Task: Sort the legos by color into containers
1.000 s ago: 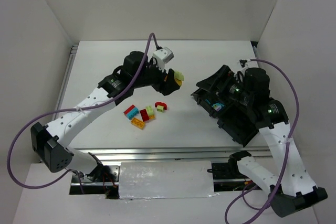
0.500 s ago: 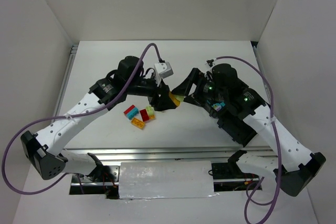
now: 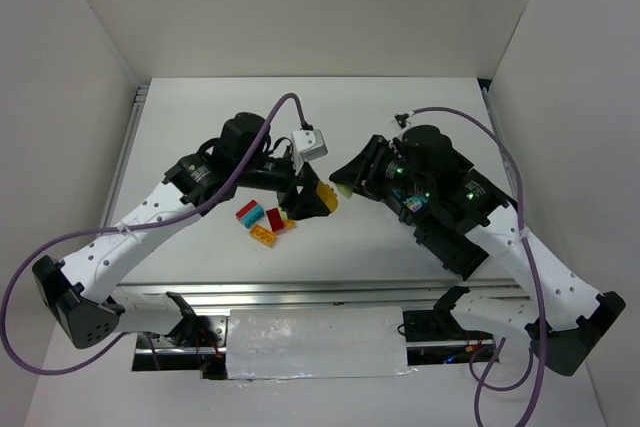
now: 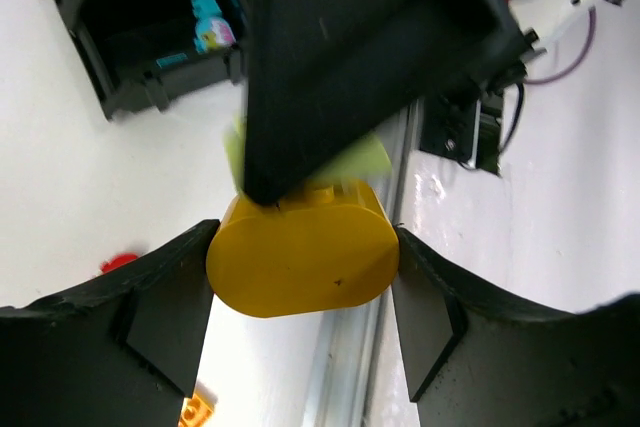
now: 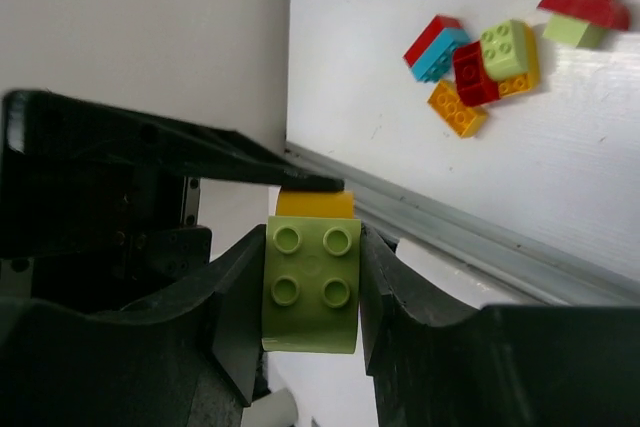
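My left gripper (image 3: 318, 199) (image 4: 302, 272) is shut on a rounded yellow lego (image 4: 300, 259), held above the table. A lime green lego (image 5: 310, 282) has come off the yellow one (image 5: 314, 204), and my right gripper (image 3: 347, 181) (image 5: 312, 292) is shut on it from the other side. The two grippers meet tip to tip. Loose legos (image 3: 264, 220) in red, cyan, orange and green lie in a small pile just left of the grippers (image 5: 470, 72). A red arch on a green lego (image 5: 580, 12) lies beside the pile. The black tray of containers (image 3: 452, 245) (image 4: 120, 97) holds a cyan lego (image 4: 210, 27).
White walls close in the table on three sides. A metal rail (image 3: 300, 292) runs along the near edge. My right arm (image 3: 500, 237) lies over much of the tray. A purple cable (image 3: 270, 122) loops above my left wrist.
My right arm swung left from over the tray to my left gripper, and its jaws closed on the green lego. My left gripper moved toward the near edge with the yellow lego.
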Tool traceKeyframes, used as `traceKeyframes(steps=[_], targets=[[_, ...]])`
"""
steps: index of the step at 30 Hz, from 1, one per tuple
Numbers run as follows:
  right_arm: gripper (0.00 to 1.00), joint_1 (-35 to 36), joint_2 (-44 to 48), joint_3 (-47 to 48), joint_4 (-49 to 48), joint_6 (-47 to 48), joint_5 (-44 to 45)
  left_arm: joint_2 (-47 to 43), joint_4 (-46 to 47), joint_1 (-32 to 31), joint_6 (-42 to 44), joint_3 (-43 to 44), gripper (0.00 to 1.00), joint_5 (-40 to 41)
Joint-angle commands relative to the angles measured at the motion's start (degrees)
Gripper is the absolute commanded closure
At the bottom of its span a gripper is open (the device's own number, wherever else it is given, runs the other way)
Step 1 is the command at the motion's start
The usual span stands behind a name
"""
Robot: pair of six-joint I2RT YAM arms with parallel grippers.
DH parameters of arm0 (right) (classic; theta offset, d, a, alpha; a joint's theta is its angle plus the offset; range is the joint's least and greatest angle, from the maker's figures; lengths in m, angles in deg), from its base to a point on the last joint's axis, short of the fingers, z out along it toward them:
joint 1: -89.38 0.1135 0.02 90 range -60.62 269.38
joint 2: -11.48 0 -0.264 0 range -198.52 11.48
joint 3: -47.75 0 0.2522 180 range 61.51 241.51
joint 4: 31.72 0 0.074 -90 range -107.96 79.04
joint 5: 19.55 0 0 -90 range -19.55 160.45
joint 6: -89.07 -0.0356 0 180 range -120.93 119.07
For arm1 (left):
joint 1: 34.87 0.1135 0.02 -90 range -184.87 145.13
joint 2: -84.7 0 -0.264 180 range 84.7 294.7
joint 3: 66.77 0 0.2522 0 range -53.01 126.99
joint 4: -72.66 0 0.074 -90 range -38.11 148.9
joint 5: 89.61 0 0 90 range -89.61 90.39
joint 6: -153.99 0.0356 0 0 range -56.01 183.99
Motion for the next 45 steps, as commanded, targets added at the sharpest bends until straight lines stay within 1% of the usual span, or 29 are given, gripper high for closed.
traceKeyframes(steps=[1, 5, 6, 8, 9, 11, 12, 14, 15, 18, 19, 23, 26, 28, 30, 31, 35, 38, 40, 41, 42, 43, 45], targets=[[1.0, -2.27, 2.96, 1.15, -0.27, 1.98, 4.52, -3.61, -1.77, -0.05, 0.88, -1.57, 1.0, -1.53], [1.0, -6.65, 3.93, 0.79, 2.18, 3.65, 5.13, -5.02, -1.68, -0.05, 0.35, -2.97, 1.0, -1.62], [1.0, -10.15, 4.63, 0.27, 2.54, 4.0, 4.26, -5.28, -1.59, -0.05, 0.26, -3.41, 1.0, -1.71], [1.0, -14.2, 6.03, -0.61, 3.24, 6.02, 3.29, -6.33, -1.68, -0.05, -0.09, -4.03, 1.0, -1.09], [1.0, -18.75, 6.39, -1.66, 3.42, 6.98, 3.03, -6.6, -1.85, -0.05, -0.44, -4.21, 1.0, -0.57], [1.0, -23.26, 6.22, -2.28, 6.73, 11.9, 6.34, -7.83, -1.42, -0.05, -0.97, -5.08, 1.0, 1.18], [1.0, -27.89, 5.61, -2.72, 8.24, 14.87, 10.54, -8.27, -1.5, -0.05, -1.49, -5.17, 1.0, 1.8], [1.0, -32.48, 3.42, -3.6, 11.14, 17.7, 13.38, -9.5, -1.33, -0.05, -3.69, -5.7, 1.0, 2.51], [1.0, -35.99, 2.88, -4.56, 11.85, 19.28, 16.44, -9.94, -1.07, -0.05, -5.0, -6.05, 1.0, 2.95], [1.0, -41.28, 1.56, -7.02, 11.77, 20.17, 19.46, -12.05, 0.51, -0.05, -7.37, -7.98, 1.0, 3.65], [1.0, -44.08, 1.3, -7.46, 11.07, 20.79, 20.07, -13.01, 1.04, -0.05, -8.08, -8.51, 1.0, 3.83], [1.0, -49.9, -2.3, -7.3, 10.54, 22.28, 20.96, -13.72, 1.31, -0.05, -10.28, -9.92, 1.0, 4.88], [1.0, -54.11, -3.27, -6.94, 10.01, 23.6, 21.48, -13.64, 0.96, -0.05, -11.43, -10.27, 1.0, 6.64], [1.0, -56.31, -3.63, -7.38, 9.57, 24.04, 22.27, -13.81, 0.69, -0.05, -12.3, -10.36, 1.0, 9.52], [0.99, -59.3, -4.5, -7.82, 9.05, 23.87, 20.26, -13.99, 0.78, 0.03, -12.83, -10.71, 1.0, 10.59], [0.95, -59.83, -5.46, -7.99, 8.17, 23.61, 19.56, -14.07, 0.96, 0.03, -13.27, -10.89, 1.0, 11.82], [0.89, -60.63, -9.95, -7.64, 7.64, 22.38, 17.27, -13.9, 1.83, 0.03, -14.68, -10.63, 1.0, 14.29], [0.8, -61.24, -12.76, -7.73, 6.58, 22.02, 17.18, -13.11, 2.27, 0.03, -15.21, -9.75, 1.0, 13.59], [0.79, -61.6, -14.78, -7.03, 6.84, 22.11, 16.12, -12.67, 2.8, 0.03, -15.56, -9.13, 1.0, 12.97], [0.7, -61.51, -15.05, -6.42, 6.93, 22.2, 15.95, -12.41, 3.41, 0.03, -15.91, -9.04, 1.0, 12.28], [0.43, -61.6, -15.23, -6.41, 6.94, 21.94, 16.03, -12.23, 3.51, 0.03, -16.0, -8.78, 1.0, 12.01], [0.31, -61.51, -15.23, -6.33, 6.85, 21.76, 16.29, -12.14, 3.94, 0.03, -16.35, -8.6, 1.0, 11.83], [0.21, -61.6, -15.67, -5.98, 7.02, 21.67, 16.38, -11.97, 4.12, -0.05, -16.44, -8.52, 1.0, 11.65]])
